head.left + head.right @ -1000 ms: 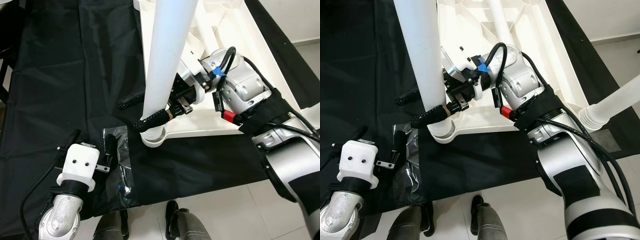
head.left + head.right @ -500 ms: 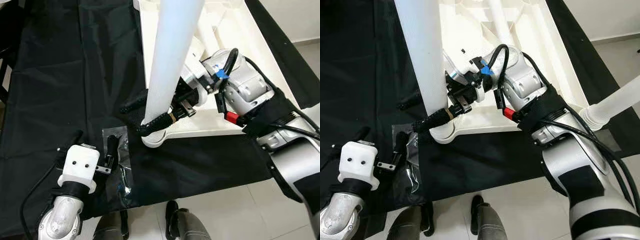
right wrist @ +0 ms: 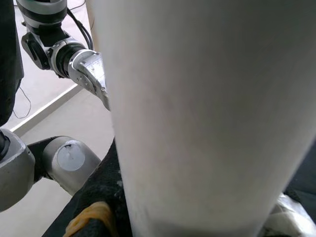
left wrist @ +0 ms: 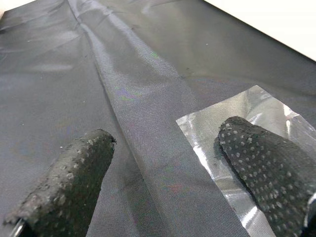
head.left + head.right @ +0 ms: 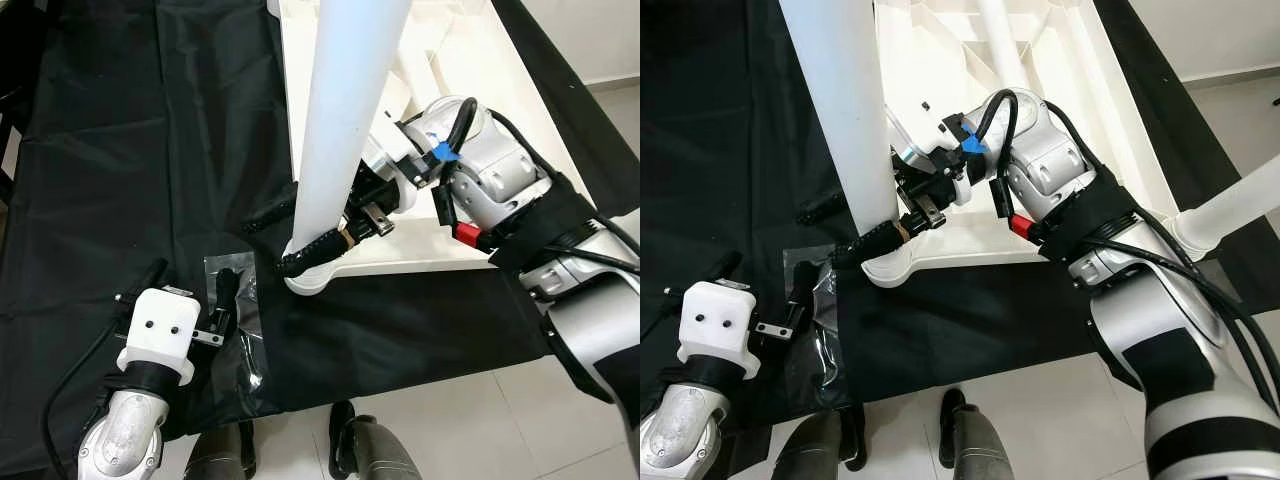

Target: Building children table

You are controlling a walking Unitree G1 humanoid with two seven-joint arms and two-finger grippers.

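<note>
Standing upright in the near corner of the upturned white tabletop (image 5: 470, 240), the white table leg (image 5: 345, 130) sits with its foot in a round socket at that corner. The tabletop lies underside up on a black sheet (image 5: 130, 150) spread over a table that stands on a pale tiled floor (image 5: 460, 420).

The right gripper (image 5: 285, 235) reaches in from the right, low on the leg just above the socket. Its two black fingers straddle the leg: one finger (image 5: 312, 250) crosses the near face of the leg and touches it, while the other (image 5: 265, 213) pokes out on the far left side of the leg. The fingers are closed around the leg, holding it between them. In the right wrist view the leg (image 3: 207, 113) looms close against the camera, with a black finger (image 3: 96, 197) pressed along its edge.

The left gripper (image 5: 190, 300) rests low over the sheet, well apart from the leg and the tabletop. Its fingers are spread wide with nothing between them. In the left wrist view one fingertip (image 4: 269, 168) lies over a clear plastic bag (image 4: 237, 123) that lies flat on the sheet, and the other fingertip (image 4: 69, 177) is over bare black cloth beside it.

A second white leg (image 5: 1230, 210) stands at the tabletop's right corner.
</note>
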